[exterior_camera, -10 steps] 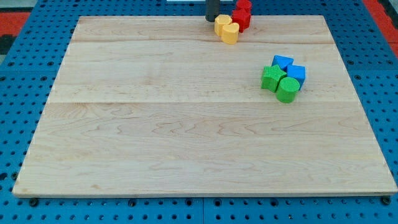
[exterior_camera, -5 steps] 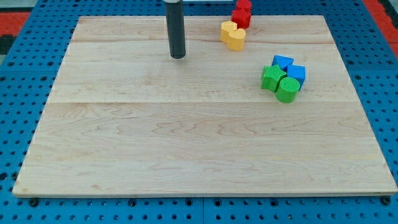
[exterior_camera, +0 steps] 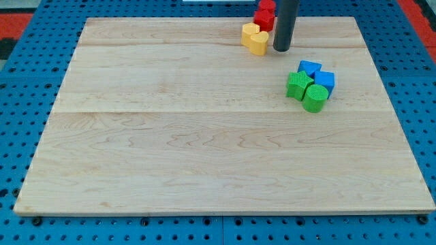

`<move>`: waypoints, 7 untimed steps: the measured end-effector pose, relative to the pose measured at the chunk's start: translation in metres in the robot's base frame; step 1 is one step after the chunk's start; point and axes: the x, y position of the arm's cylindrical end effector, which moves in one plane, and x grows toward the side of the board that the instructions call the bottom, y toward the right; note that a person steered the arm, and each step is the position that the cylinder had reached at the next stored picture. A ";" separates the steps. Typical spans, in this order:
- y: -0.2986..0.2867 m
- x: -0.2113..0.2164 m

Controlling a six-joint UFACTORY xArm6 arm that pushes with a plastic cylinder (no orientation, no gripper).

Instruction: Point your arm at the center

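Observation:
My tip (exterior_camera: 282,49) rests on the wooden board (exterior_camera: 204,156) near the view's top, just right of the yellow blocks (exterior_camera: 255,37), one of them heart-shaped, and below the red blocks (exterior_camera: 264,15). The rod stands just right of the red blocks. Lower right of the tip lies a cluster: a green star-like block (exterior_camera: 297,85), a green cylinder (exterior_camera: 315,98) and two blue blocks (exterior_camera: 319,75). The tip touches none of them that I can tell.
The board lies on a blue pegboard table (exterior_camera: 27,224). A red area (exterior_camera: 17,17) shows at the view's top left corner and another at the top right.
The rod went from the top edge by the yellow blocks to the view's left, then back right to beside them. The yellow blocks shifted slightly right.

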 end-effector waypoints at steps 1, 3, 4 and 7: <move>-0.002 0.003; -0.092 0.082; -0.140 0.082; -0.197 0.082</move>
